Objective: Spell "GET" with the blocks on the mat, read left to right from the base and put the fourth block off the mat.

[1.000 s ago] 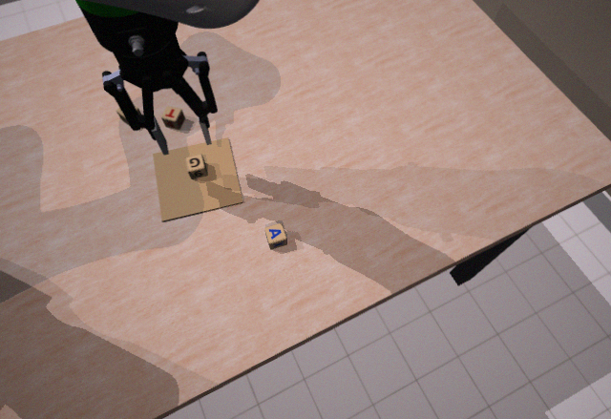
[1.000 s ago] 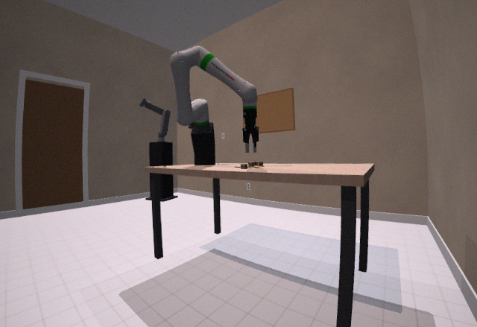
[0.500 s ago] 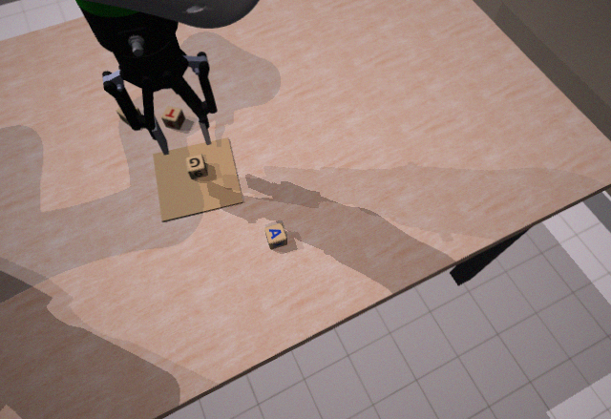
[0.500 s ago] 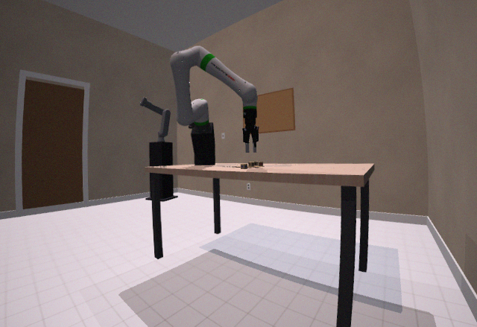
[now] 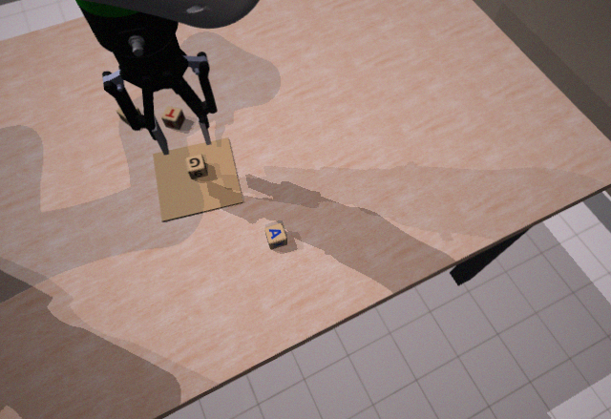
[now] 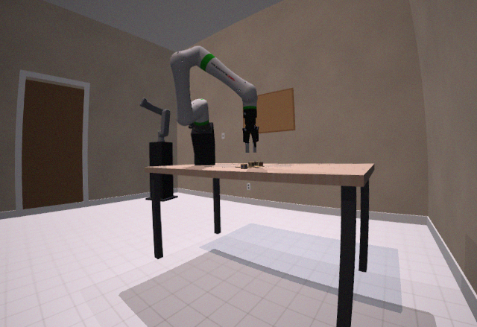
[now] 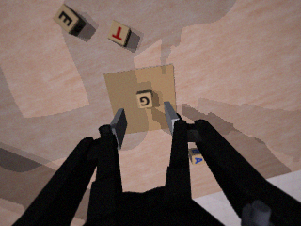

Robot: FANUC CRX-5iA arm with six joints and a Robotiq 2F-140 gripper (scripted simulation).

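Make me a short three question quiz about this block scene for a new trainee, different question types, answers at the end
1. True or false: the G block lies on the mat.
2. Which block lies nearest the table's floor-side edge in the top view? a) T b) E c) A
3. Fill in: the pincer hangs above the blocks, part closed, holding ____.

Key: 1 true; 2 c; 3 nothing.
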